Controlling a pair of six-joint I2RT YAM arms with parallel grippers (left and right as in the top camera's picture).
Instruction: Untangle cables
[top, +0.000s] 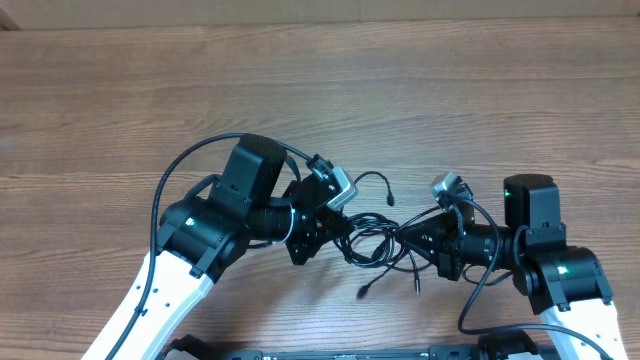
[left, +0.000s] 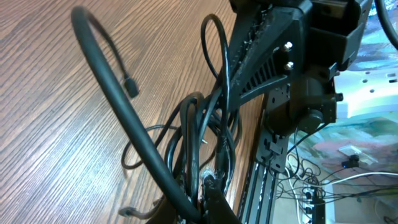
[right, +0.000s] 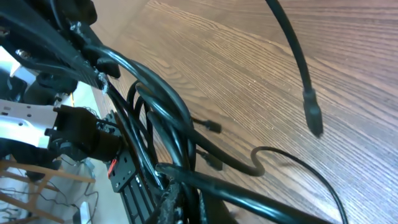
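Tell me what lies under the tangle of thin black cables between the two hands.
Brown wood-grain tabletop shows through the loops of the thin black cables. Whatever lies beneath the bunched strands at the left hand and right hand is covered.

A wooden table (top: 320, 90), its light brown grain running side to side, lies before me. Above it my two hands hold up a knot of thin black cables (top: 375, 240), loose plug ends trailing toward my near edge. The knot is lifted.
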